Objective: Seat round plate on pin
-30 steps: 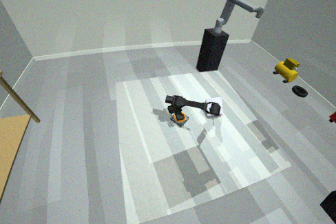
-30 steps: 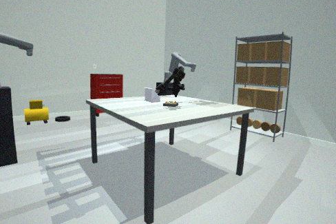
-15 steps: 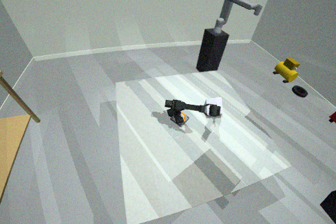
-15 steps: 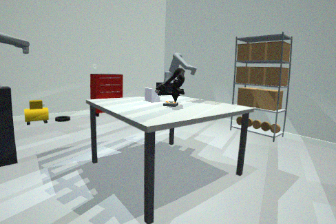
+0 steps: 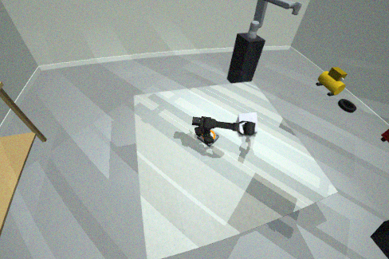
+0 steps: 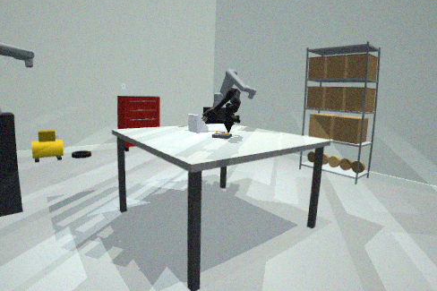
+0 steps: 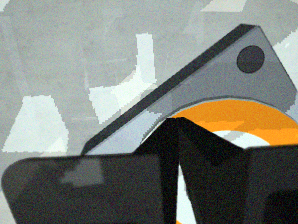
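The round plate (image 7: 227, 112) shows in the wrist view as an orange ring with a white middle, partly behind the fingers. Its orange also shows in the top view (image 5: 213, 134). The grey square base (image 7: 210, 80) (image 6: 221, 136) lies on the table under it, with a dark round spot at one corner. My gripper (image 7: 175, 126) (image 6: 228, 132) is shut and empty, pointing down low over the plate's edge; whether the tips touch it I cannot tell. The tab, its hole, the pin and the post are hidden or too small to make out, and so is the plate's tilt.
The white table (image 5: 179, 206) (image 6: 179, 147) carries the base. A white block-like stand (image 5: 248, 118) (image 6: 195, 124) is beside the arm's base. A second grey arm on a black pedestal (image 5: 245, 58), a shelf rack (image 6: 368, 98) and a red cabinet (image 6: 139, 113) are away from the table.
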Robot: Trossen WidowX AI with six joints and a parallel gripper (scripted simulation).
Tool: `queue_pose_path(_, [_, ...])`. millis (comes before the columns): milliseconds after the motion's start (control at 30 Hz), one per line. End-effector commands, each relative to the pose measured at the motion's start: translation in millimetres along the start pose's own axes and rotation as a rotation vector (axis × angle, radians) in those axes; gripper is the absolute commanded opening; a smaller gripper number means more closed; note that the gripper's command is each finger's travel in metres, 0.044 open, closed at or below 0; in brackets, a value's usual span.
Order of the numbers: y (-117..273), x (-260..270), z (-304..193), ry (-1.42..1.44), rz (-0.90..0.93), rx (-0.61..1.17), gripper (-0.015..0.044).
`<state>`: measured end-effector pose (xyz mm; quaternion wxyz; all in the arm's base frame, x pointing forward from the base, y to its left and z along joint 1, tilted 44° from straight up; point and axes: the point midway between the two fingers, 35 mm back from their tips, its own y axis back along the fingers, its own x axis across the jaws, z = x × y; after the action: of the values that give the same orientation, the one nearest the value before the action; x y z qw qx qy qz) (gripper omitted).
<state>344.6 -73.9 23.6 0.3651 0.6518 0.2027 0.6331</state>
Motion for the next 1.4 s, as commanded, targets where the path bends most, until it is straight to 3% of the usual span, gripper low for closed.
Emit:
queue_pose_path(0, [-1, 10, -3, 0.004, 0.009, 0.001, 0.0])
queue_pose_path(1367, [-1, 24, -31, 0.002, 0.01, 0.002, 0.0])
